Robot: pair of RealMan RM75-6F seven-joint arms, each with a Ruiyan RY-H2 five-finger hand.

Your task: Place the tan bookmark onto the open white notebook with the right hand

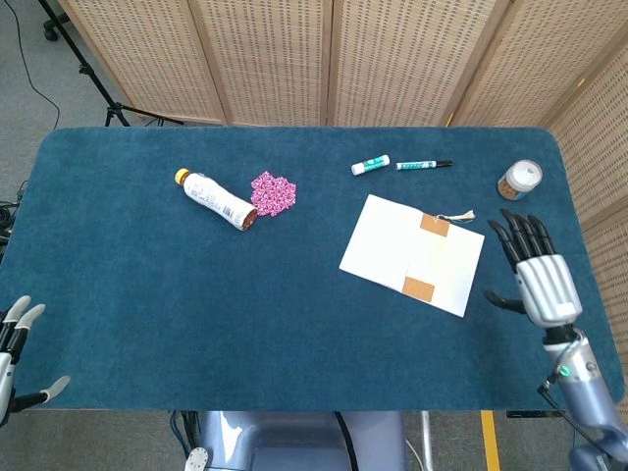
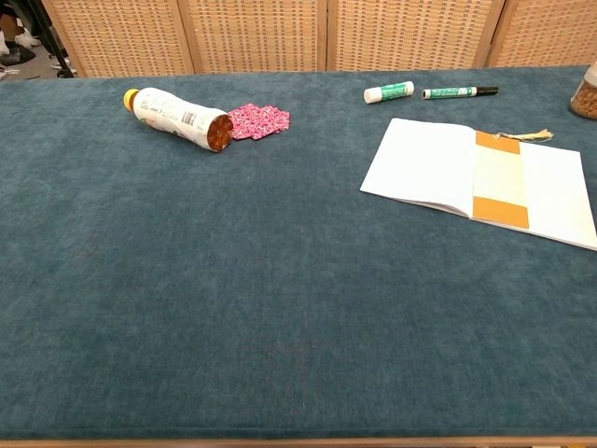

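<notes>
Tan bookmark (image 1: 428,255) lies across the notebook (image 1: 388,245); the empty right hand (image 1: 538,275), fingers spread at three o'clock, could snag its tassel if swept back.

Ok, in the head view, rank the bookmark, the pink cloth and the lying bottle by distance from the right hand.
1. Tan bookmark, on the open notebook, just left of the right hand.
2. Pink cloth, a little beyond and left of mid-table.
3. Lying bottle, beside the cloth, further left.

The blue table (image 1: 147,294) bears a notebook (image 1: 392,245), bottle (image 1: 216,199), marker (image 1: 422,165) and jar (image 1: 518,180).
</notes>
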